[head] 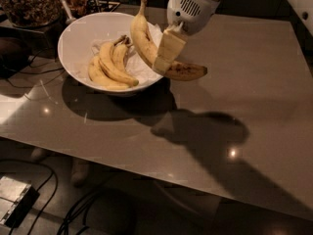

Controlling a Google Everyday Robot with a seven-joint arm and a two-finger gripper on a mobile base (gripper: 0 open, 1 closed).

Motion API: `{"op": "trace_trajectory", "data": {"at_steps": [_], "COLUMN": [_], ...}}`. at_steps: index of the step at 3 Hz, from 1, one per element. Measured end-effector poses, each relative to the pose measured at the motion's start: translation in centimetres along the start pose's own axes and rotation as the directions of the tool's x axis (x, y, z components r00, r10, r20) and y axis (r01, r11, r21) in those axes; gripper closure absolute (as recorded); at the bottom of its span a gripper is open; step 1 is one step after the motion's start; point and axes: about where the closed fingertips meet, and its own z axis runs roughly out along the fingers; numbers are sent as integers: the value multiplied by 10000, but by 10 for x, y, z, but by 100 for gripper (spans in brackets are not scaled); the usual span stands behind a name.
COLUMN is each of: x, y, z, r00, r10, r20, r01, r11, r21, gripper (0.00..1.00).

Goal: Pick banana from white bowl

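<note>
Long curved yellow banana with brown-speckled tip [143,40] is held clear of the table. Its thin stem is pointed to 12 o'clock and its dark tip to 3 o'clock.

The white two-finger gripper [161,67] is seen closed around the banana's lower middle, entering from 1 o'clock. One cream finger [169,48] is laid across the near side of the fruit.

The banana is positioned over the 3 o'clock rim of the large glossy white bowl [78,33].

A bunch of shorter yellow bananas [110,65] is left inside the bowl on crumpled white paper [152,32].

The bowl is set at 10 o'clock on the glossy grey-brown table [244,106].

A dark container of brown nuts [24,4] is noted at 11 o'clock, beyond the bowl.
</note>
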Motion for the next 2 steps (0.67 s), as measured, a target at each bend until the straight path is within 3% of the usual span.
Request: {"op": "trace_trajectory", "data": {"at_steps": [1, 2], "x": [25, 20], "y": [12, 8], "z": [-10, -9], "r00": [9988, 9987], "r10": [491, 478], "r20": [3, 200], "r01": [-491, -482], "r11": [9988, 9986], "r21": [58, 208], "gripper": [100, 100]}}
